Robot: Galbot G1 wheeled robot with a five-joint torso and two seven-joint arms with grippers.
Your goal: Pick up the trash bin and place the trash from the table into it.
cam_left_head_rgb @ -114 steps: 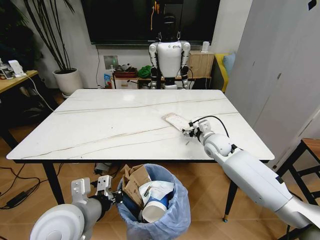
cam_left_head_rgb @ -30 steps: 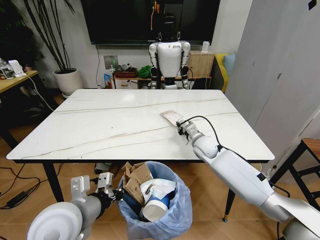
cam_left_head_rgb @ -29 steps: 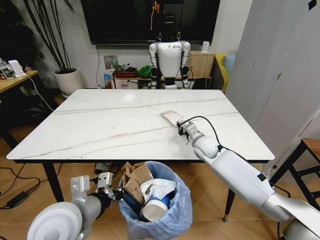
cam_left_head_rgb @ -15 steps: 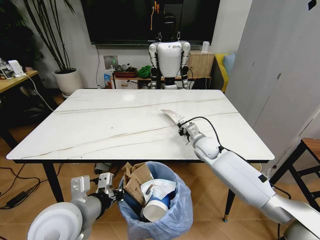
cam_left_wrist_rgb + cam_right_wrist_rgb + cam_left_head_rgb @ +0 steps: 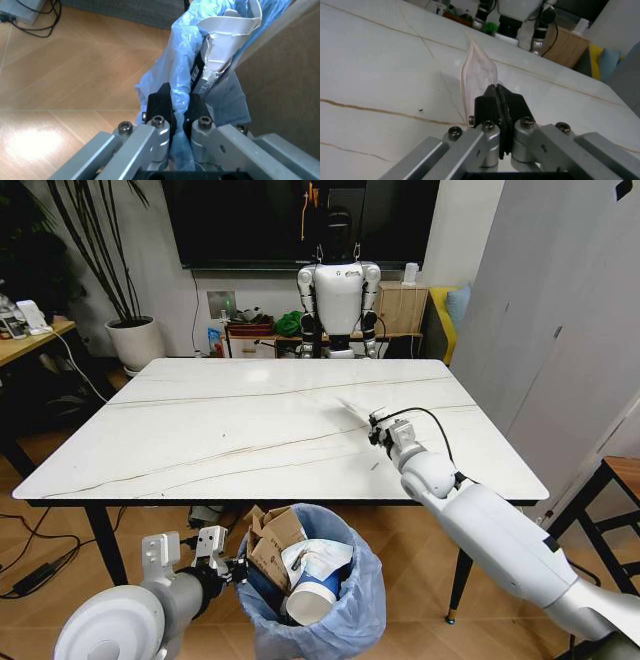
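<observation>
The trash bin [image 5: 335, 610], lined with a crinkled light-blue bag, hangs below the table's near edge, holding a blue paper cup [image 5: 312, 593], torn brown cardboard [image 5: 270, 548] and white paper. My left gripper [image 5: 228, 568] is shut on the bag's rim [image 5: 181, 112]. Above the white marble table [image 5: 200, 430], my right gripper [image 5: 376, 423] is shut on a thin white paper packet [image 5: 477, 77], a piece of the trash, which stands lifted on edge off the tabletop [image 5: 365, 71].
A white humanoid robot [image 5: 338, 295] stands behind the table's far edge, in front of a low shelf. A potted plant [image 5: 135, 340] and a wooden desk [image 5: 25, 340] are at the far left. A grey wall panel [image 5: 560, 330] rises on the right.
My right gripper closed on the packet, lifted it off the table and drew it slightly right. The left gripper and bin have stayed put.
</observation>
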